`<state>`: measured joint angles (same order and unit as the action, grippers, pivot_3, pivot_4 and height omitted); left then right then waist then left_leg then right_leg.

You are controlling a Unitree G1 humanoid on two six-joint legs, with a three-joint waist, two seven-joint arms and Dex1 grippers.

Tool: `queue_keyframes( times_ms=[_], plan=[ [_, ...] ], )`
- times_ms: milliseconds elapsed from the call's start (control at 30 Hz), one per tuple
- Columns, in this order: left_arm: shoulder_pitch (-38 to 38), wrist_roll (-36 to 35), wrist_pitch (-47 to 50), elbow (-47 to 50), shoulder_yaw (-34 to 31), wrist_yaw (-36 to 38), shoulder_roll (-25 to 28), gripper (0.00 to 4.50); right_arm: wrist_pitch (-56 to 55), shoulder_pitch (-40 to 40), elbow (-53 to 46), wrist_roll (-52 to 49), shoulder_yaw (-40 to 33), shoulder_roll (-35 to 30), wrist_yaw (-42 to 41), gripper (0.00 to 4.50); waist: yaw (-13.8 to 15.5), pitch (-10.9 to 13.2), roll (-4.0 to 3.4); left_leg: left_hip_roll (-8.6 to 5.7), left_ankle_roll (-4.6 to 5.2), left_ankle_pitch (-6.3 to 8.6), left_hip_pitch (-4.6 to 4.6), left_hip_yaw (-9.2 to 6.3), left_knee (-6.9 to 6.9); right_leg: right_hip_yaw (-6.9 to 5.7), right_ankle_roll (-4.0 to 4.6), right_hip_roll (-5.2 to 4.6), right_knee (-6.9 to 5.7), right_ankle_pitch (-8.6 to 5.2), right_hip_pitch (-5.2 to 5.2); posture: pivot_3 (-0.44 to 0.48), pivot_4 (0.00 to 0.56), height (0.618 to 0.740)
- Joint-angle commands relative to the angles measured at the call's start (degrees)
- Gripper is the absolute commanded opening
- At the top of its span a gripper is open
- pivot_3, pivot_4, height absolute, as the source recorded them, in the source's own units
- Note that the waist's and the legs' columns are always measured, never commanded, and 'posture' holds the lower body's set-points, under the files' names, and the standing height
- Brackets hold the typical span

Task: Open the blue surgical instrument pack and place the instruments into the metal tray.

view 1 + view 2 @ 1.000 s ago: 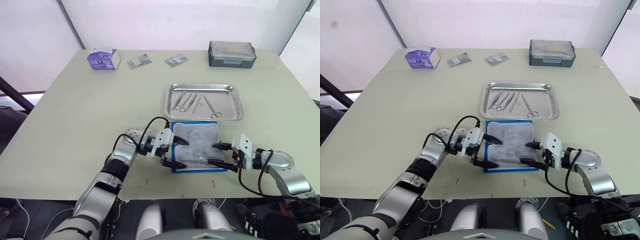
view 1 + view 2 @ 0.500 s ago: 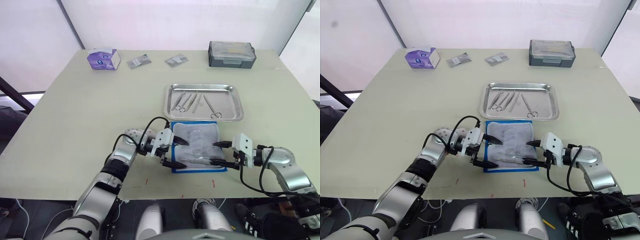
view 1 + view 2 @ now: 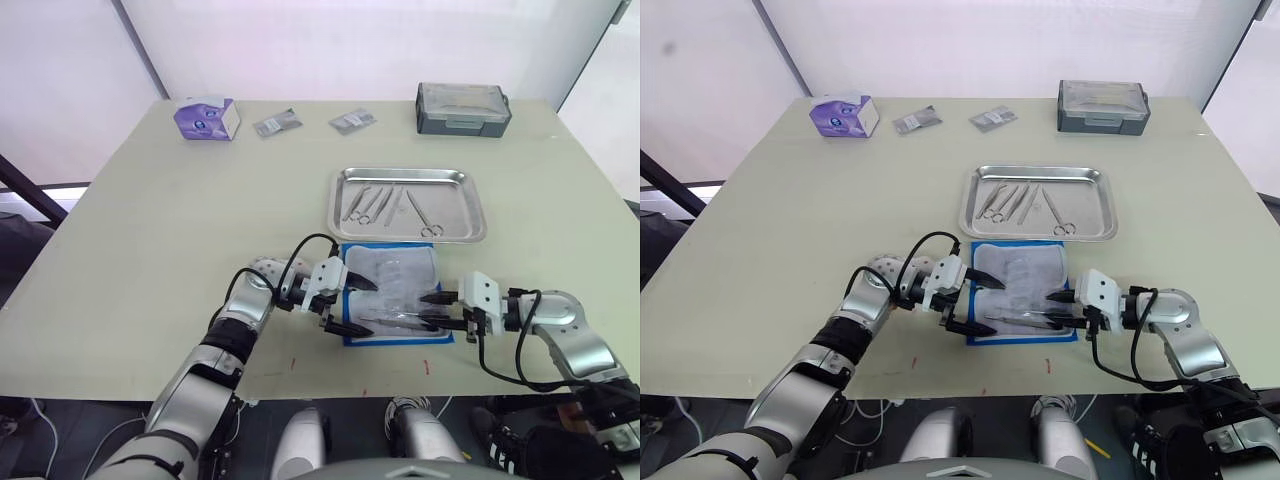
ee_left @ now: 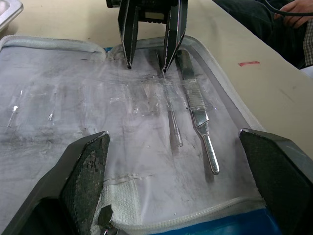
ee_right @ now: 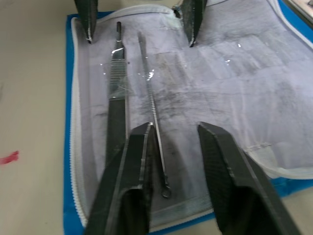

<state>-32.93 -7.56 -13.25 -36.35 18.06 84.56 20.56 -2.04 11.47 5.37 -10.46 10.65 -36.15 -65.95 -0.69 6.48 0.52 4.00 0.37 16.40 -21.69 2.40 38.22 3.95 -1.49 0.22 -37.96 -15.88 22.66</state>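
The blue surgical instrument pack (image 3: 395, 275) lies unfolded on the table just in front of the metal tray (image 3: 465, 205), its white lining up. Two instruments rest on the lining near its front edge: a scalpel handle and a thin probe (image 5: 150, 98). Several more instruments (image 3: 385, 203) lie in the tray. My left gripper (image 3: 358, 306) is open at the pack's left edge. My right gripper (image 5: 174, 126) is partly open, low over the pack's right front part, with the probe's end running between its fingers, close to one of them.
A purple tissue box (image 3: 206, 117), two grey sachets (image 3: 278, 122) (image 3: 353, 121) and a grey lidded box (image 3: 464, 107) line the far edge. Small red marks (image 3: 427, 367) sit near the table's front edge. A person's hand (image 4: 293, 7) shows beyond the table.
My right gripper has come down a little and partly closed around the probe's end. The left gripper and the pack have stayed put.
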Motion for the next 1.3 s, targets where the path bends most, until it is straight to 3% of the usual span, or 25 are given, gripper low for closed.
queue_keyframes(
  times_ms=[33, 533, 567, 600, 667, 967, 1300],
  plan=[
    [3.7, 4.6, 2.5, -4.1, 3.6, 0.2, 1.0, 4.50, 0.1, -1.1, 1.6, 2.1, 1.5, -0.8, -0.3, 1.50, 0.0, 0.0, 0.00, 0.00, 0.00, 0.00, 0.00, 0.00, 0.00, 0.00, 0.00, 0.00, 0.00, 0.00, 0.00, 0.000, 0.150, 0.731],
    [3.4, 4.5, 2.7, -4.2, 3.6, 0.2, 1.1, 4.50, -1.3, -1.8, 4.8, 2.6, 2.7, -0.8, -1.3, 1.50, 0.0, 0.0, 0.05, 0.00, 0.00, 0.00, 0.01, 0.00, 0.00, 0.00, 0.01, 0.01, 0.00, 0.00, -0.01, 0.000, 0.150, 0.731],
    [3.4, 4.5, 2.7, -4.2, 3.6, 0.2, 1.1, 4.50, -1.4, -1.7, 5.2, 2.7, 2.8, -0.9, -1.4, 0.98, 0.0, -0.1, 0.06, 0.00, 0.00, 0.00, 0.01, 0.00, 0.00, 0.00, 0.01, 0.01, 0.00, 0.00, -0.02, 0.000, 0.150, 0.731],
    [3.4, 4.5, 2.6, -4.3, 3.6, 0.2, 1.1, 4.50, -1.7, -1.6, 5.4, 2.9, 2.9, -1.0, -1.5, 0.87, 0.0, -0.1, 0.09, 0.00, 0.00, 0.00, 0.01, 0.00, 0.00, 0.00, 0.01, 0.01, 0.00, 0.00, -0.02, 0.000, 0.150, 0.731],
    [3.4, 4.5, 2.6, -4.3, 3.5, 0.2, 1.1, 4.50, -1.9, -1.4, 5.8, 3.2, 3.0, -1.1, -1.8, 0.05, 0.0, -0.2, 0.18, 0.01, 0.00, 0.00, 0.03, 0.00, 0.00, 0.00, 0.01, 0.02, 0.00, 0.00, -0.02, 0.000, 0.150, 0.731],
    [3.5, 4.5, 2.6, -4.2, 3.5, 0.1, 1.1, 4.50, -2.8, -0.8, 6.4, 3.5, 3.6, -1.3, -2.3, 0.05, -0.1, -0.3, 0.26, 0.03, 0.00, 0.00, 0.07, 0.01, 0.00, 0.02, 0.02, 0.03, 0.00, 0.01, -0.06, 0.000, 0.150, 0.731],
    [3.7, 4.5, 2.5, -4.2, 3.6, 0.2, 1.2, 4.50, -0.4, 1.9, -0.9, 3.9, 4.1, -1.6, -1.8, 0.05, -0.1, -0.3, 0.22, 0.03, 0.00, 0.00, 0.07, 0.02, 0.00, 0.02, 0.02, 0.03, -0.01, 0.01, -0.05, 0.000, 0.150, 0.731]
  ],
)
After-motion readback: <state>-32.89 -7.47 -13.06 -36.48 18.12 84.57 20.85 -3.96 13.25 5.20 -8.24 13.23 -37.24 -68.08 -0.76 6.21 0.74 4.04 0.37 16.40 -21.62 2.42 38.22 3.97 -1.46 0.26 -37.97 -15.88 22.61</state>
